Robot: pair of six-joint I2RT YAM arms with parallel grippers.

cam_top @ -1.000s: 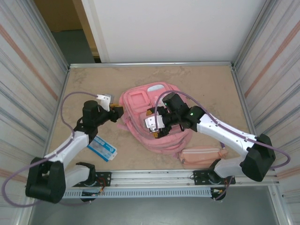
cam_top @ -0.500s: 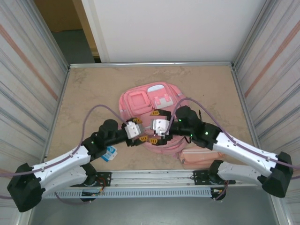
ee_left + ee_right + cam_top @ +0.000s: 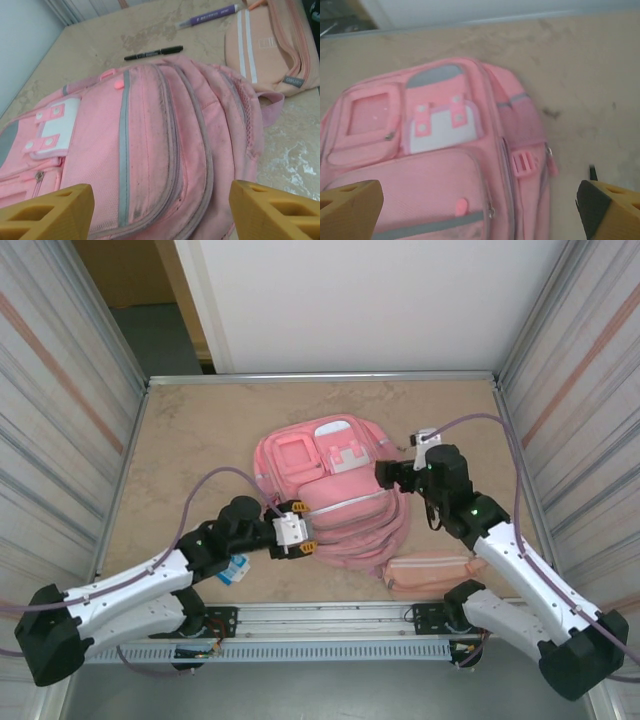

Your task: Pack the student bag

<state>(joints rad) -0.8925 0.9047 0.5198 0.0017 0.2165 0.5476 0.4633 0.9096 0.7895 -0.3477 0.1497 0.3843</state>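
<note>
step: student bag [image 3: 335, 490] judged zipped, to be opened | left gripper [image 3: 309, 537], right gripper [image 3: 384, 475]: both spread, nothing held | next: zip pull [image 3: 551, 161] must be pinched

no legible text; grey tag [image 3: 292, 80] on pencil pouch [image 3: 260, 55], print on purple marker [image 3: 210, 16] and black pen [image 3: 154, 52] too small to read.

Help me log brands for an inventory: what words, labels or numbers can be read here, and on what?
None legible.
The pencil pouch: grey tag and faint print, too small.
The purple marker: white print, blurred.
The black pen: pale print, too small.
The student bag: none seen.
</note>
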